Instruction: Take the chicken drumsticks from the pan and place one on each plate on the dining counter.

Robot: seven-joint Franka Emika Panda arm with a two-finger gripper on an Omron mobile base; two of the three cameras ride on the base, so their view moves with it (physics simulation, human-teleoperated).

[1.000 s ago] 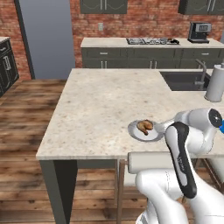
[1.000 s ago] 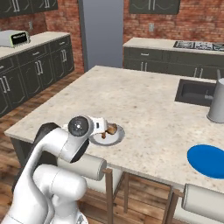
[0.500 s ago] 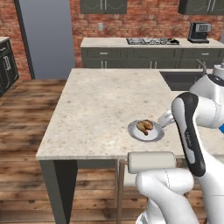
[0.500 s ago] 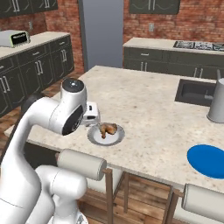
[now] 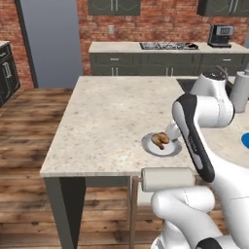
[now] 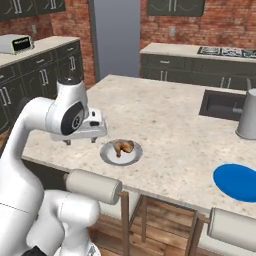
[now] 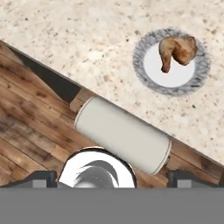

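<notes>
Drumstick (image 6: 123,146) sits on grey plate (image 6: 120,153); blue plate (image 6: 239,182) bare. Claw (image 6: 80,140) beside it, apparently empty, opening unclear. Watch your swing: you could clip that plate off the near tabletop (image 6: 165,125) edge.

Stool (image 7: 124,135): white cushioned roll back, just beside the island's near edge.
Paper towel roll: grey-white, upright beside the sink (image 6: 223,104).
Coffee machine (image 5: 219,35): on rear tabletop.
Toaster (image 6: 18,44): on side tabletop.
Floor (image 5: 29,121): wood planks.
</notes>
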